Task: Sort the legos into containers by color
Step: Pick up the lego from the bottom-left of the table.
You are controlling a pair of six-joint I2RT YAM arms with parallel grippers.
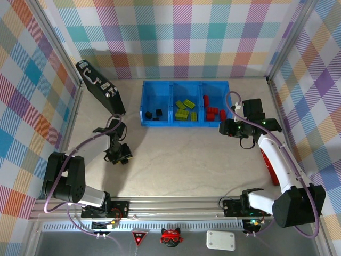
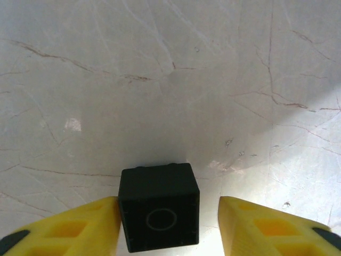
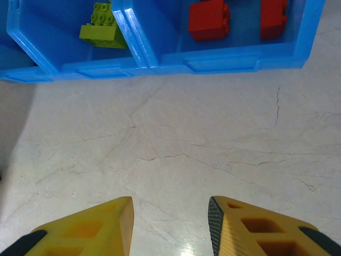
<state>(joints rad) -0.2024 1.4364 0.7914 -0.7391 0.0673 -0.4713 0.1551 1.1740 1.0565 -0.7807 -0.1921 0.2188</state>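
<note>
A black lego cube [image 2: 159,213] lies on the table between my left gripper's [image 2: 168,216] yellow fingers. The left finger [image 2: 80,229] touches it, and a gap shows between the cube and the right finger [image 2: 256,226], so the jaws stand open around it. From above, that gripper [image 1: 118,156] points down at the table's left side. The blue containers [image 1: 144,101] hold black legos [image 1: 154,113] on the left, lime ones [image 1: 185,109] in the middle and red ones [image 1: 213,111] on the right. My right gripper [image 3: 170,213] hovers open and empty just in front of the containers [image 3: 160,64].
A black case [image 1: 100,88] leans against the left wall behind the left arm. A long red bar [image 1: 273,172] lies by the right wall, partly under the right arm. Bare marble table stretches between the two arms.
</note>
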